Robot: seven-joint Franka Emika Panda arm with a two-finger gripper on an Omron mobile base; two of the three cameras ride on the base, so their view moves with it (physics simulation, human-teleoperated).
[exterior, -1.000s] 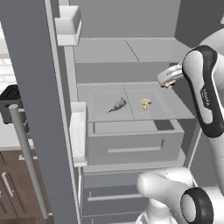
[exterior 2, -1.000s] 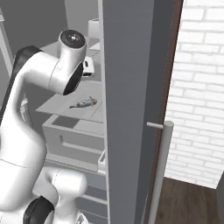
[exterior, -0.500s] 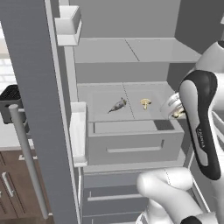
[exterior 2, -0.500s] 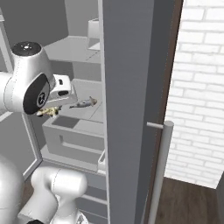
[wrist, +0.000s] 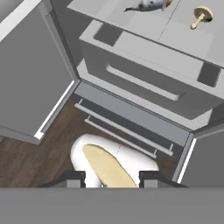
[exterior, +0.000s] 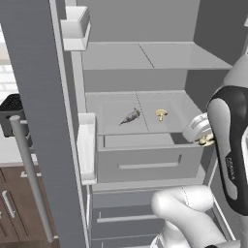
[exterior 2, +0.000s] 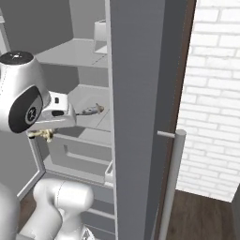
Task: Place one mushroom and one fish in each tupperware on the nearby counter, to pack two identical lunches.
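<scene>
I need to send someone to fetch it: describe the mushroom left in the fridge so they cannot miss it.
Look inside the open fridge, at the shelf just above the pulled-out drawer. Two small things lie there; the mushroom is the right one in the left base view, tan-yellow with a round cap, unlike the slender grey fish beside it.

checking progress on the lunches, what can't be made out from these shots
- The gripper, left base view: its fingers sit behind the arm; a tan thing shows there, seemingly a mushroom.
- Hand view: the tan shape between the fingertips can't be identified.
</scene>
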